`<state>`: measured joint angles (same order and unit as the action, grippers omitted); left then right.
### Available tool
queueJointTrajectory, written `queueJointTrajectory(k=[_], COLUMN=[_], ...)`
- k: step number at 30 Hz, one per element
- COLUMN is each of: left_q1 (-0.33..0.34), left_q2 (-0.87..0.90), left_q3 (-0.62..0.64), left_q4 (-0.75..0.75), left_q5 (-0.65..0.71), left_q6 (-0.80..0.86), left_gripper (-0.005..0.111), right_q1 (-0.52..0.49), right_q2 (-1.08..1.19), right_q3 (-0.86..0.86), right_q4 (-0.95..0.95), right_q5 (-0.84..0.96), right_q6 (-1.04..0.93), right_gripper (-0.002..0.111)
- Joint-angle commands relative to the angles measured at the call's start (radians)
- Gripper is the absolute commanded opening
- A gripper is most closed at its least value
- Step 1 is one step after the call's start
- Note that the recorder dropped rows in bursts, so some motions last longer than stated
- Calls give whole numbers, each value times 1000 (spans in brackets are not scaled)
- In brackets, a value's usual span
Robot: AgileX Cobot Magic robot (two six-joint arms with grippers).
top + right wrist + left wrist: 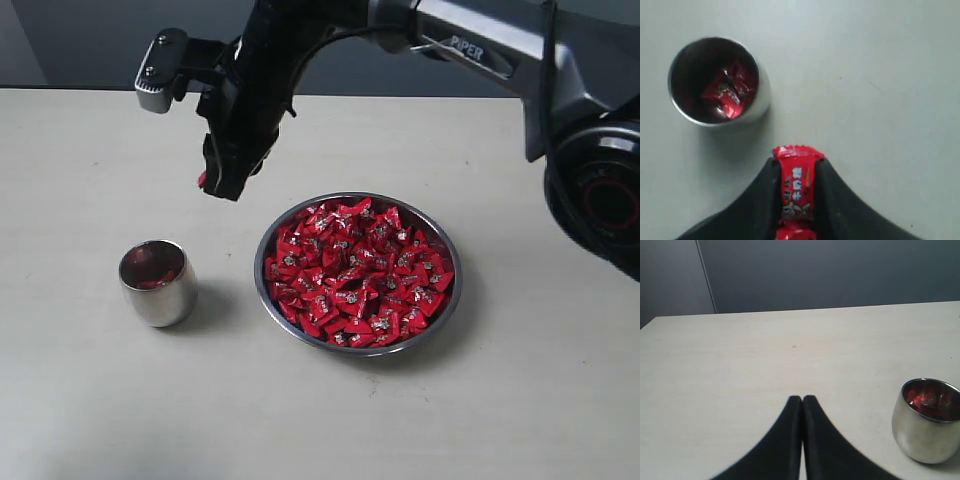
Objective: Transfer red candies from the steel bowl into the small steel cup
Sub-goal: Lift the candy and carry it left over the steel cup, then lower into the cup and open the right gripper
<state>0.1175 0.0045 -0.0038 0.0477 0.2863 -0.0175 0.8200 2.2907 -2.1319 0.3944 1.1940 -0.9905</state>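
The steel bowl (pixel 458 285) sits mid-table, heaped with red candies (pixel 355 270). To its left stands the small steel cup (pixel 160 300), with a few red candies (pixel 727 92) inside it. My right gripper (pixel 215 188) reaches across from the right and hangs above the table between cup and bowl, farther back. It is shut on one red candy (pixel 797 185), whose tip pokes out past the fingertips. In the right wrist view the cup (pixel 763 92) lies ahead and off to one side. My left gripper (pixel 802 399) is shut on nothing, high over bare table, with the cup (pixel 922 435) beside it.
The pale table (pixel 520 400) spreads all round the cup and bowl. The right arm's dark links (pixel 470 45) cross over the back of the table. A dark wall (pixel 840 270) stands behind the far edge.
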Motion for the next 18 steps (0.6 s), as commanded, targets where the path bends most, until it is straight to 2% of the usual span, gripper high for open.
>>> queueJointTrajectory(k=[1,10,18], left_q1=[1,1,1], left_q2=[-4,-4,-4], left_q3=[4,4,4], left_q4=[-3,-3,-3], left_q5=[-2,-2,-2], left_q6=[-2,-2,-2], left_gripper=[0,0,0], right_q1=[21,108,129], right_q2=[27,47,77], right_q3=[-29,-30,-30], right_q4=[71,75,81], right_q5=[-27,-62,-35], right_q6=[-3,-3,22], right_gripper=[-1,-1,-1])
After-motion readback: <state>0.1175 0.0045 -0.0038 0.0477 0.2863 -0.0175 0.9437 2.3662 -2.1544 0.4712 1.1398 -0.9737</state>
